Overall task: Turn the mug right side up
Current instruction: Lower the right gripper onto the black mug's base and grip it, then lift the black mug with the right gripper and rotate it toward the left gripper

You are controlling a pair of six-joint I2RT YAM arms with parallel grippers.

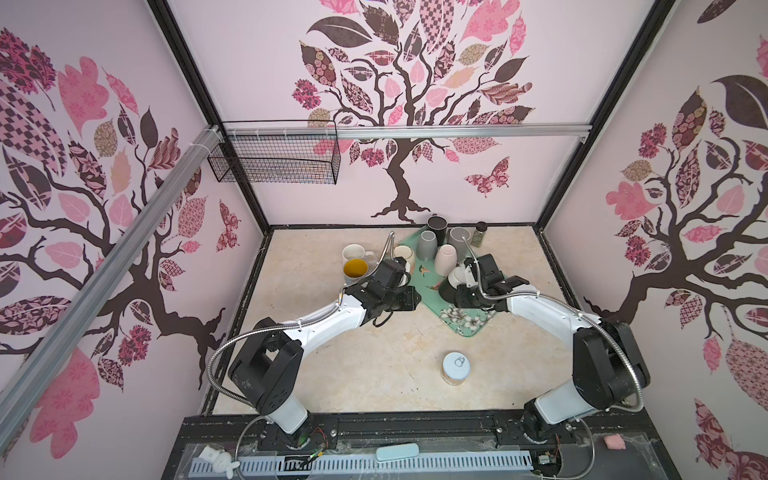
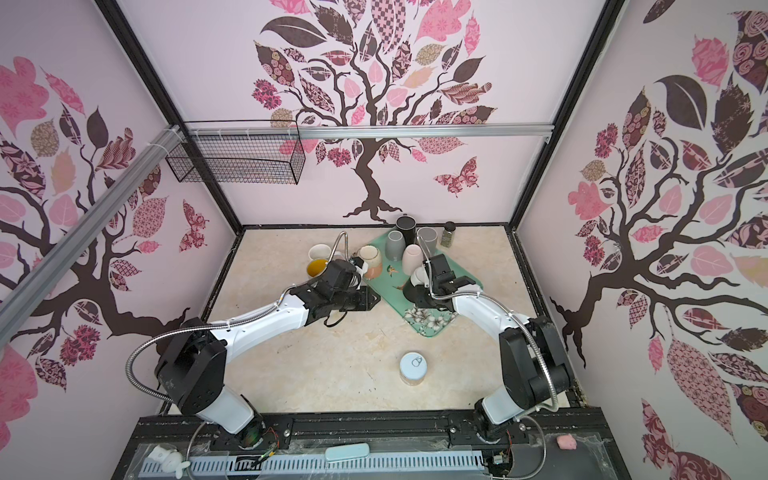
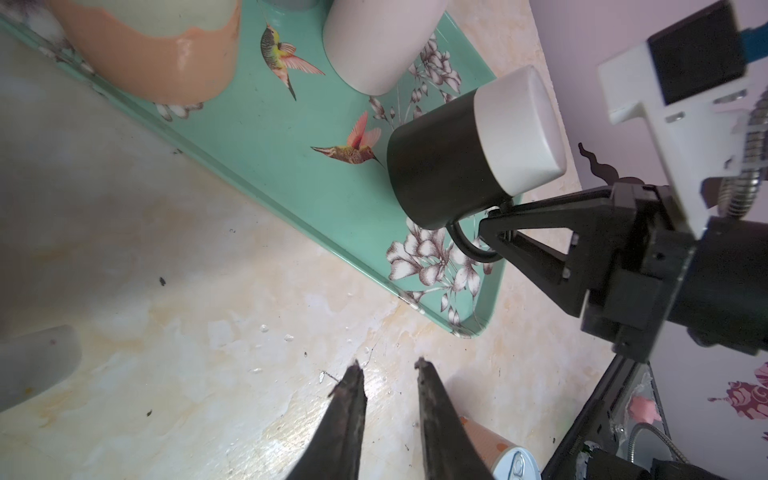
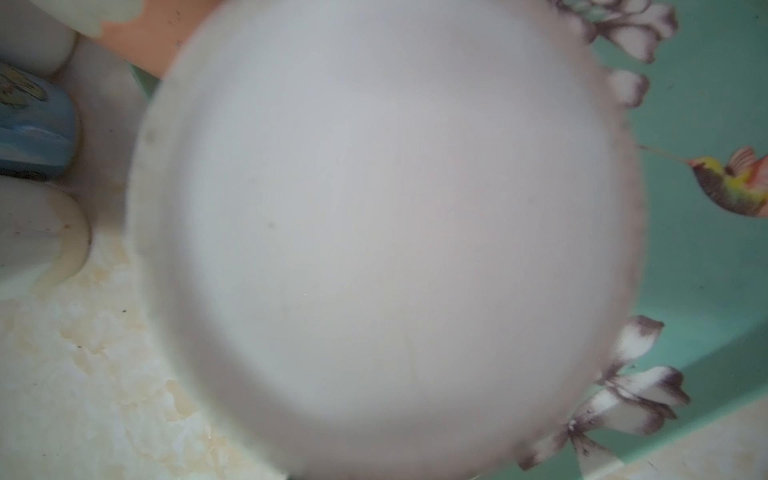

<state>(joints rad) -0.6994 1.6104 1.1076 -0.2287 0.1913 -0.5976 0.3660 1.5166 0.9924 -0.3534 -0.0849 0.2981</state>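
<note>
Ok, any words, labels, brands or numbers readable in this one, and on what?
None can be read.
Small dark-lidded glass spice jar: label too small.
Round tin with pale-blue pull-tab lid: no print legible.
Blue printed object in the right wrist view: blurred.

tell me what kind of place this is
Probably a robot test booth dressed as a kitchen counter: two arms mounted on a black base rail, tree-wallpapered walls in a metal frame, and a green tray of cups on a marble-look tabletop.
</note>
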